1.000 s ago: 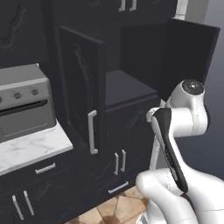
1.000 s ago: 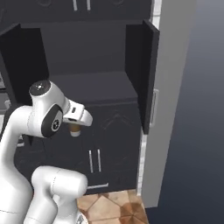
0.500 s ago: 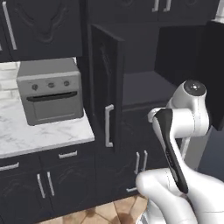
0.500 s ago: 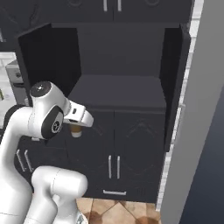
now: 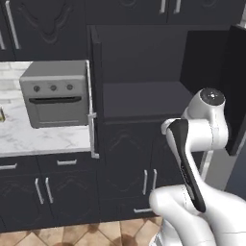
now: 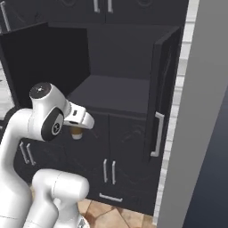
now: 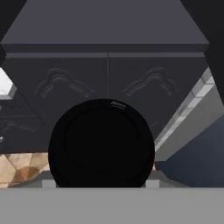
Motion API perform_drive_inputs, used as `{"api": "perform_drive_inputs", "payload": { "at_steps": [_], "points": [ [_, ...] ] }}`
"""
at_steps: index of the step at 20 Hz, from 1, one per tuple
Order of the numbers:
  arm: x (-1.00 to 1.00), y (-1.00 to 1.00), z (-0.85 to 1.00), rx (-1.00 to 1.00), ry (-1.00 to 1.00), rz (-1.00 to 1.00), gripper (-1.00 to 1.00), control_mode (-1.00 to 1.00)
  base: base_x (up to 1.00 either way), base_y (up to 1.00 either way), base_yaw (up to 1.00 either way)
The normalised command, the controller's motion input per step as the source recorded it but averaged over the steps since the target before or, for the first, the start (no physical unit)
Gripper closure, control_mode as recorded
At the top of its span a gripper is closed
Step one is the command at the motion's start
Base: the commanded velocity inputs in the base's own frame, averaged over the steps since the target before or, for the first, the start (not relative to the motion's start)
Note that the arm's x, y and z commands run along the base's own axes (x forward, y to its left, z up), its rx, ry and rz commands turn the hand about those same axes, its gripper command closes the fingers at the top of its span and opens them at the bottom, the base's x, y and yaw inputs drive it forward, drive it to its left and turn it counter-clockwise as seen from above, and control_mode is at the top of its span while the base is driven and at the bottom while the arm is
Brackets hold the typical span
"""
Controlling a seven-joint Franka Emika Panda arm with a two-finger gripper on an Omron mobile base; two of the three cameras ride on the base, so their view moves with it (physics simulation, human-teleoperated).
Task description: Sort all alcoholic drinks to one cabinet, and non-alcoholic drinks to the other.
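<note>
Gripping black-lidded cup (image 7: 101,142), seemingly, before cabinet (image 6: 116,91)

One coffee cup (image 6: 76,133), one toaster oven (image 5: 54,93), and one open cabinet (image 5: 144,101) with two doors.

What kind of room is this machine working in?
It looks like a kitchen, a computer-rendered one. A grey toaster oven sits on a white marble counter, dark cabinets with silver handles line the wall, and one open cabinet shows a bare shelf. The floor is tiled.
</note>
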Motion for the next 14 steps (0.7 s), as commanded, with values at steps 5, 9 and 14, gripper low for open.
{"api": "perform_drive_inputs", "payload": {
  "at_steps": [5,9,14],
  "points": [
    [0.00,0.00,0.00,0.00,0.00,0.00,1.00,1.00,0.40,-0.28,0.14],
    [0.20,0.00,-0.08,0.06,0.00,0.00,1.00,-1.00,0.21,0.00,0.00],
    [0.74,0.00,-0.02,0.09,0.00,0.00,1.00,-1.00,0.00,0.00,0.00]
  ]
}}
